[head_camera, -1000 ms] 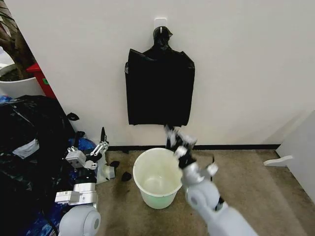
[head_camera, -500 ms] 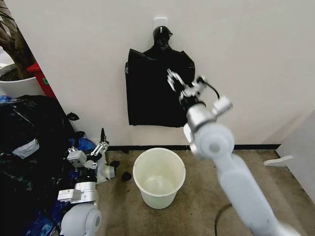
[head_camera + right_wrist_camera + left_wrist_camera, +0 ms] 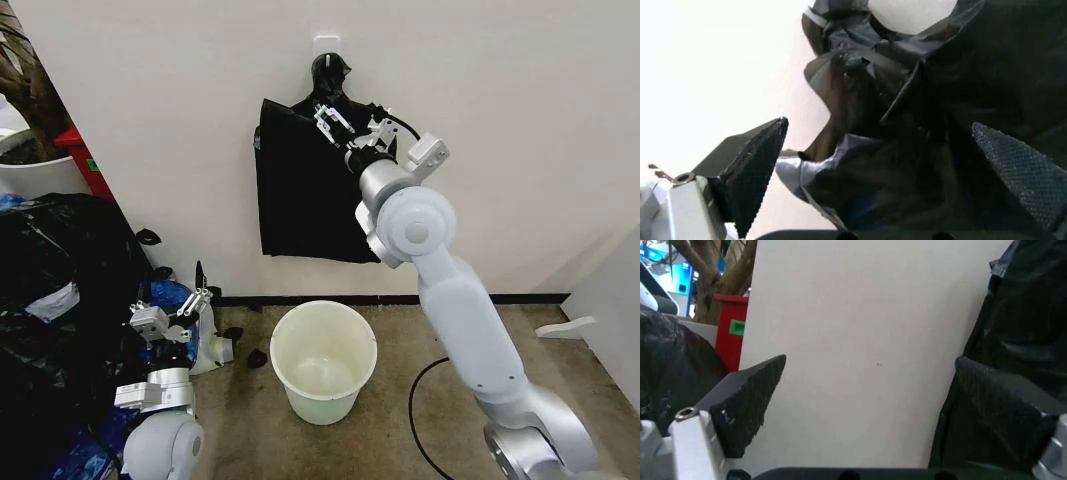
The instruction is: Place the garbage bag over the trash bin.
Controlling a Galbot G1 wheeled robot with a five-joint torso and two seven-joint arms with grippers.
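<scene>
The garbage bag [image 3: 322, 180] hangs in a flat black bunch [image 3: 920, 125] against the wall, knotted at a hook near its top; which single sheet will come free is not clear. Below it the trash bin [image 3: 323, 360] stands bare on the floor at the wall's foot. The right gripper [image 3: 348, 122] is raised to the bunch's upper part, jaws spread wide and holding nothing (a reach, not a grasp). Next it must pinch one layer. The left gripper [image 3: 170, 308] waits low, open.
</scene>
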